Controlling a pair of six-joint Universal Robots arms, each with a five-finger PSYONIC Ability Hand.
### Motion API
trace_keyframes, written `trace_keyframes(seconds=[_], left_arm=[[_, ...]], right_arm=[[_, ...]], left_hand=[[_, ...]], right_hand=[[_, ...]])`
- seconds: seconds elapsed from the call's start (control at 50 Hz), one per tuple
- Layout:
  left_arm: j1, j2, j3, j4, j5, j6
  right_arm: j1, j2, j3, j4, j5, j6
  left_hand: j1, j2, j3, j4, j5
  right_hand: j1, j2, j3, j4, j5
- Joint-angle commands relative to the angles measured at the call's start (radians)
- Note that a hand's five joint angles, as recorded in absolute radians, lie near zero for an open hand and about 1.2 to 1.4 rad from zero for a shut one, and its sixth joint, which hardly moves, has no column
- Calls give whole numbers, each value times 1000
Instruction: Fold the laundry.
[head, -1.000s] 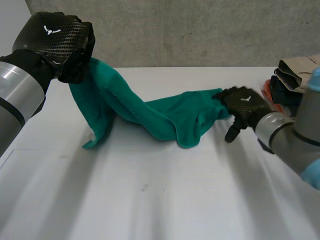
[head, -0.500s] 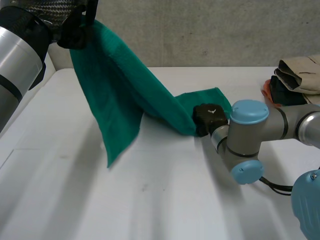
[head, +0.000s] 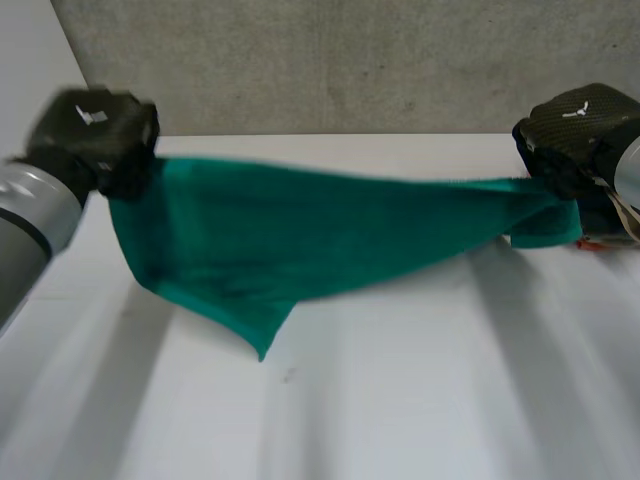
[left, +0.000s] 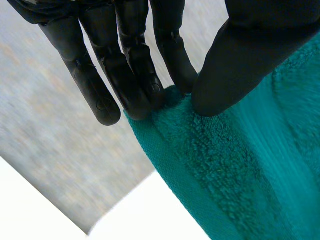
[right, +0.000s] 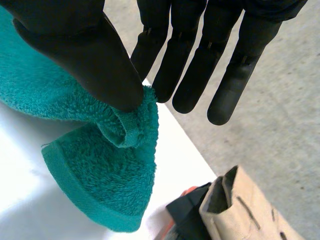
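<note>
You've got the white surface (head: 400, 400) across most of the head view, w/ the green towel (head: 300, 240) stretched out in the air above it between both hands, one loose corner drooping low. Your left hand (head: 95, 135) is pinching one end btw thumb and fingers (left: 132, 65). Right hand (head: 575, 125) is clamped on the other end the same way, thumb vs fingers. There's a small pile of folded clothes (right: 240, 210) on the surface near the right hand.
</note>
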Motion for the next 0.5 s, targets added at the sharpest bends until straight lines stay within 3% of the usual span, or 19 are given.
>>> trace_keyframes(seconds=[0.02,0.1,0.18,0.26,0.28,0.36,0.44,0.5], left_arm=[[1,-228,65,78,20,88],[1,-339,223,198,15,138],[-4,-405,450,351,7,146],[-7,-425,593,527,6,131],[-7,-424,617,613,1,120],[-7,-420,625,785,-34,88],[-11,-421,578,770,-57,80],[-13,-407,478,697,-56,74]], right_arm=[[10,139,-43,39,19,-57],[21,261,-199,15,72,-64],[30,324,-371,-143,171,13],[39,308,-406,-462,205,110],[38,292,-382,-607,203,146],[36,233,-293,-899,200,205],[35,190,-262,-904,166,206],[35,206,-253,-762,151,206]], left_hand=[[237,198,202,195,244],[237,198,202,195,244],[237,198,202,195,244],[237,198,202,195,244],[237,198,202,195,244],[237,198,202,195,244],[237,198,202,195,244],[237,198,202,195,244]], right_hand=[[299,223,209,200,220],[299,223,209,200,220],[299,223,209,200,220],[299,223,209,200,220],[299,223,209,200,220],[299,223,209,200,220],[299,223,209,200,220],[299,223,209,200,220]])
